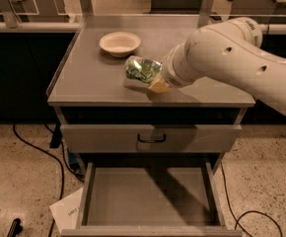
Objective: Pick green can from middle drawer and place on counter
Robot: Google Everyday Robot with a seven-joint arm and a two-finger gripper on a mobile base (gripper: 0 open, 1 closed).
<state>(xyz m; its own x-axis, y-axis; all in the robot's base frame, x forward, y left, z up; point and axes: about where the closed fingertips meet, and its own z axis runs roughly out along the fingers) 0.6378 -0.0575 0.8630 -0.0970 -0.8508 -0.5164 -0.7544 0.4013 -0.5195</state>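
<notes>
A crinkled, shiny metal green can (142,69) is clasped in the robot's hand (149,79) just above the bench (84,78), a matt grey metal top. The arm (232,58) is smooth, cream, softly glossy plastic. The open middle drawer (148,196) is dull grey metal. The bowl (120,43) is matt cream.

No legible words, brand names or numbers anywhere. White and silver markings on the green can (141,68) — too blurred to make out as letters. Faint dark print on the white paper (66,212) on the floor beside the middle drawer (148,196) — also unreadable. Gripper (147,78) just above the counter (89,78), clamped around the green can.
</notes>
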